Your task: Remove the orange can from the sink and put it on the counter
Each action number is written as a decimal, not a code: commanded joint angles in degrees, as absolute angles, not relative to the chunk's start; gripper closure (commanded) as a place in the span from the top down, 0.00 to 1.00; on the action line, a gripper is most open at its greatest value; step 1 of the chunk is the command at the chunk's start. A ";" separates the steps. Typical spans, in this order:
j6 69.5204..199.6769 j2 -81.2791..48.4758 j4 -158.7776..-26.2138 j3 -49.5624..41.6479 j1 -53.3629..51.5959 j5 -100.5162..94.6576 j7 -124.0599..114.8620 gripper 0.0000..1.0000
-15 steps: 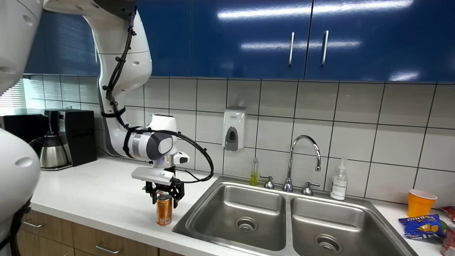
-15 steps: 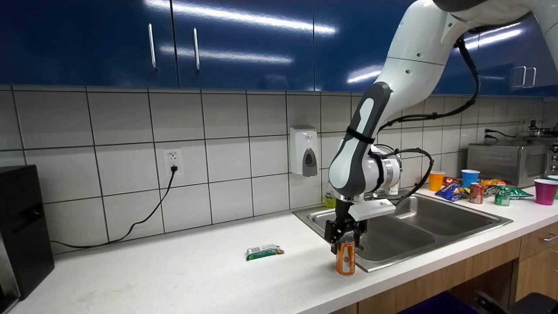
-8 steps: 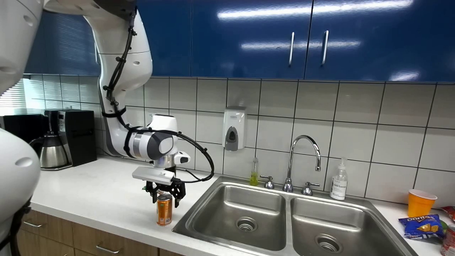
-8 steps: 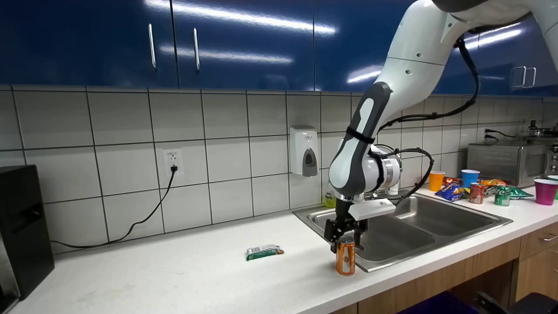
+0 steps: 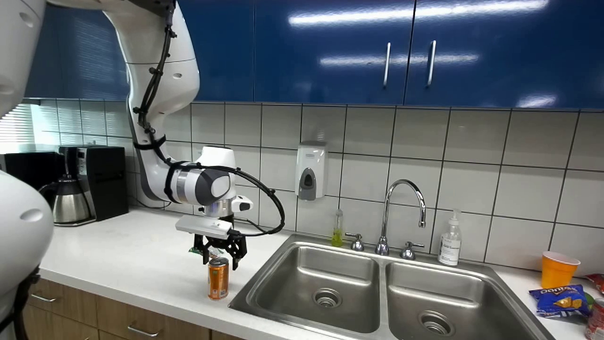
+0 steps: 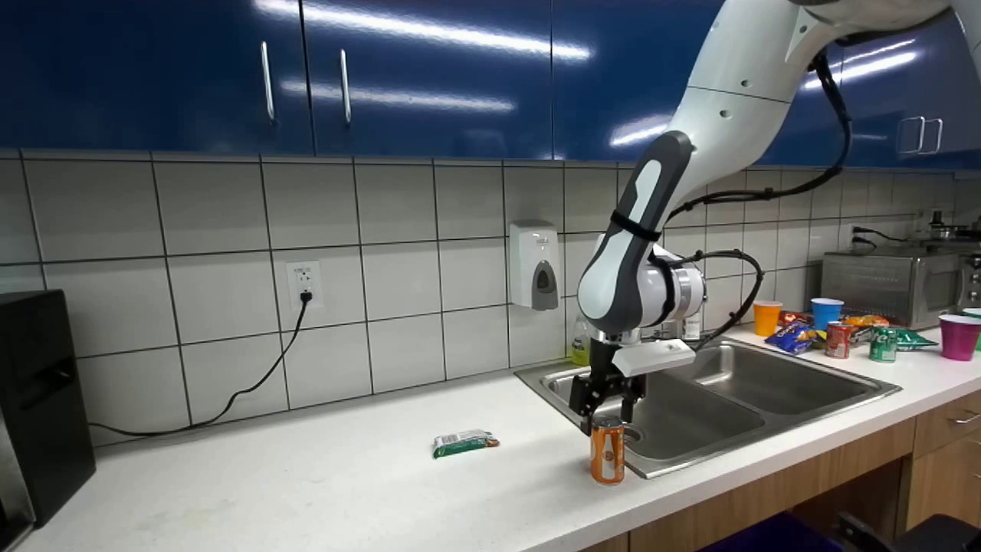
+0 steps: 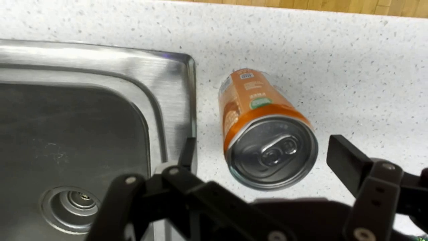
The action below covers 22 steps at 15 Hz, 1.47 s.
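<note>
In an exterior view, far left of frame: steel carafe [image 5: 71,208] at black coffee maker [image 5: 111,184], both on white counter [image 5: 137,250]. Lower left of centre: orange can [image 5: 218,282], upright on counter near its front edge, clear of double-basin steel sink [image 5: 382,293] and just beside its left rim. At top of can: Robotiq gripper [image 5: 220,263], fingers [image 7: 347,164] apart, one to each side; in wrist view, counter visible between can and each finger. Centre of frame: soap dispenser [image 5: 311,171], mounted on tiled wall [image 5: 363,172]. Lower centre to right, along rear rim of sink: bottle of yellow-green liquid [image 5: 337,234], chrome gooseneck faucet [image 5: 384,219], labelled pump bottle [image 5: 449,245]. Lower right: orange cup [image 5: 559,271], upright on counter; below cup in frame, blue snack packet [image 5: 561,300]; at right edge, red drink can [image 5: 595,321], partly cut off.
</note>
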<state>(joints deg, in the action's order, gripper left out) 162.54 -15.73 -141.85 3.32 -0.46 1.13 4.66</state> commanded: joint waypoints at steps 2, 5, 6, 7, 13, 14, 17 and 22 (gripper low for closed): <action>159.47 -10.52 -144.28 3.32 -0.79 0.42 4.72 1.00; 158.95 -8.47 -145.08 3.40 -1.08 0.47 4.65 1.00; 158.66 -7.65 -145.36 3.45 -1.16 0.59 4.67 1.00; 158.48 -6.96 -145.63 3.48 -1.22 0.69 4.75 1.00; 155.92 -1.65 -147.28 3.41 -1.97 0.58 4.55 1.00; 155.13 -0.57 -147.61 3.39 -2.03 0.72 4.59 1.00; 153.35 2.48 -148.90 3.26 -2.18 0.56 4.40 1.00; 150.73 7.98 -151.70 3.08 -2.27 0.61 4.66 1.00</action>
